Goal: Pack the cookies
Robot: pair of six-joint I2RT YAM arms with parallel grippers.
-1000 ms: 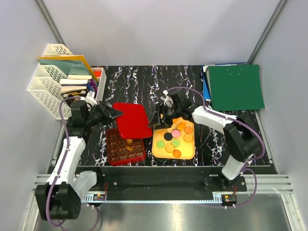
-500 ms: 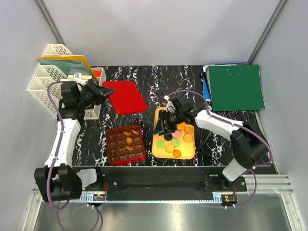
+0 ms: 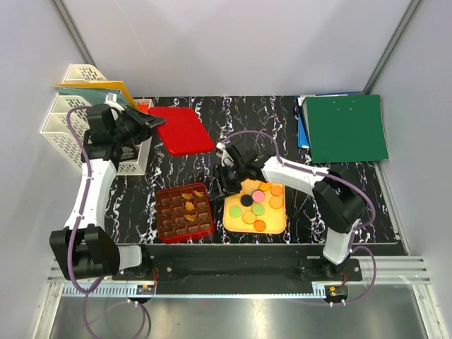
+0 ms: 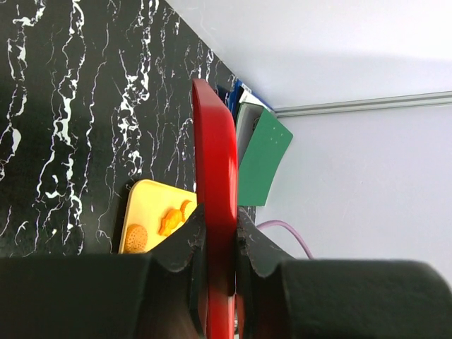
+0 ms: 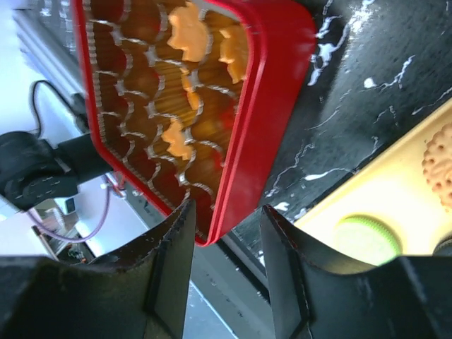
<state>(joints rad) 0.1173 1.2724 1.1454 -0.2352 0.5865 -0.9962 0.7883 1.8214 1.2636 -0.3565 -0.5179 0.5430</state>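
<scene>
Step (judged): lift one biscuit by its rim and lower it squarely into a free cell.
Left gripper (image 3: 148,125): pinched narrow on the flat red plastic lid (image 3: 181,129), behind the red grid box (image 3: 158,215).
Right gripper (image 5: 226,233): jaws part-open, empty, over the box's right rim.
Cookies (image 3: 258,210): small round coloured biscuits, mostly on the yellow tray (image 3: 279,227) right of the box; a few in the box.

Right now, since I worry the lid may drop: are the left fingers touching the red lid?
Touching. The left wrist view shows the left fingers pressed against the red lid, one on each face, with no gap.
</scene>
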